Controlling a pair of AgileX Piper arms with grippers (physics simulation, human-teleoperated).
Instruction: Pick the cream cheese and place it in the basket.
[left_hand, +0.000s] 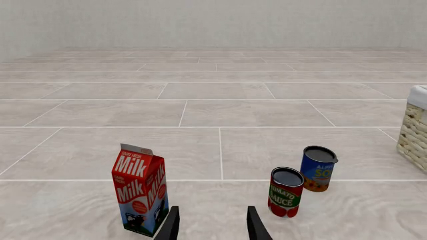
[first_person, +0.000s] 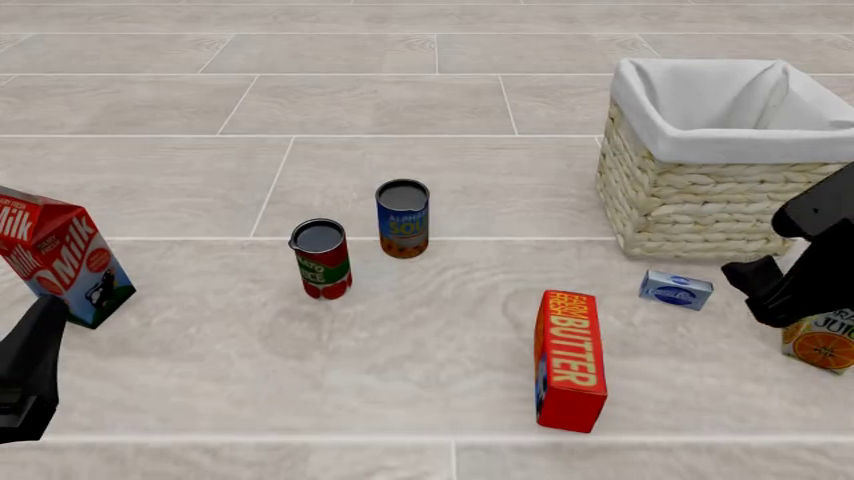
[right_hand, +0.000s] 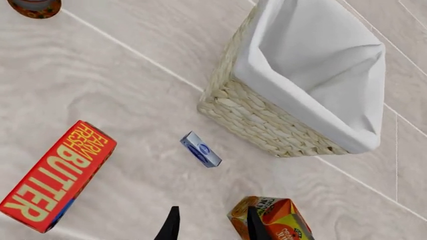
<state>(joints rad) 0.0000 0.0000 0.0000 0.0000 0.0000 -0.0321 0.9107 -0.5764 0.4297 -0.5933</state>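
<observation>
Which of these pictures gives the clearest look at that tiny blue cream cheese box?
The right wrist view: the cream cheese lies near mid-frame, unobstructed, beside the basket. The front view shows it smaller. The left wrist view misses it entirely.

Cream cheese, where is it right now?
In the front view the cream cheese lies on the table's right side, just in front of the basket, between the butter box and the right tool.

Pale tiled surface (first_person: 441, 360): basket (first_person: 694, 205), cream cheese (first_person: 675, 290), butter box (first_person: 570, 360), milk carton (first_person: 60, 255), two cans (first_person: 320, 259), juice carton (first_person: 825, 343).

Cream cheese (first_person: 677, 290): small blue-white box, seemingly flat on floor, just before basket (first_person: 694, 205); basket upright, white-lined.
</observation>
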